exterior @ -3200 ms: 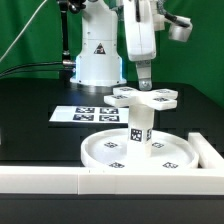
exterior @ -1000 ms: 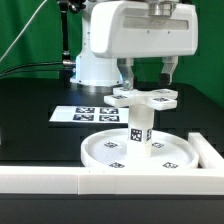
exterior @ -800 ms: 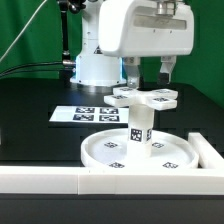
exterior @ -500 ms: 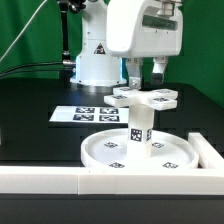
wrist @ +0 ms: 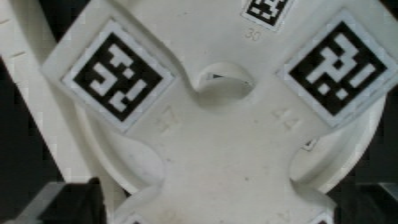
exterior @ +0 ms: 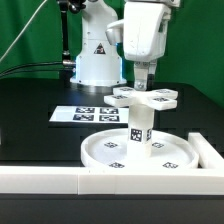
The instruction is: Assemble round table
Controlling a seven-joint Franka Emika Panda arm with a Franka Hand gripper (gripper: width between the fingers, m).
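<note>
The round disc (exterior: 105, 152) lies near the table's front. The short post (exterior: 139, 131) stands upright at its centre. The cross-shaped piece (exterior: 145, 97) sits flat on top of the post. My gripper (exterior: 143, 85) hangs straight down over the middle of the cross, fingertips at its top face. In the wrist view the cross (wrist: 214, 120) fills the picture, with tags on two arms. Dark fingers (wrist: 68, 205) show at both lower corners, standing off either side of the cross's narrow waist. My gripper (wrist: 217, 208) looks open around it.
The marker board (exterior: 85, 113) lies flat behind the disc, toward the exterior view's left. A long white border wall (exterior: 60, 180) runs along the table's front edge and turns back at the exterior view's right (exterior: 208, 150). The robot base (exterior: 96, 60) stands behind.
My hand has turned about its vertical axis above the cross, from broadside to narrow. The cross, post and disc look the same throughout.
</note>
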